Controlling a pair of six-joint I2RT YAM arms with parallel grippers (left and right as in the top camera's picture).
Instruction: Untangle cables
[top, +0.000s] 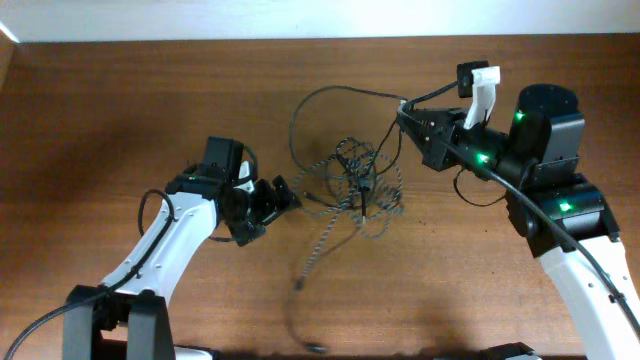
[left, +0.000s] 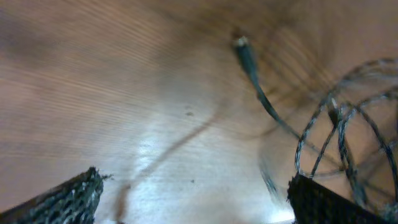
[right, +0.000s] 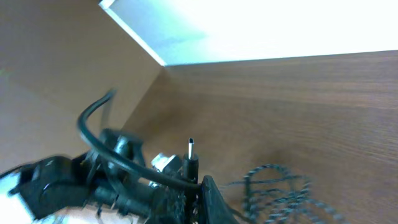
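Left claw (top: 266, 210) spread wide, empty, above wood-grain table (top: 120, 100). Braided speckled cord (top: 350, 180) lies mid-table in messy loops, tangled with thin smooth black cord (top: 330, 88). Right claw (top: 404, 112) pinches black cord by its plug (right: 191, 152).

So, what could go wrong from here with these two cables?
The right gripper grips the plain black cable near its plug; pulling may tighten the tangle with the braided cable. The left gripper is open and pins nothing, so the whole bundle could drag along.
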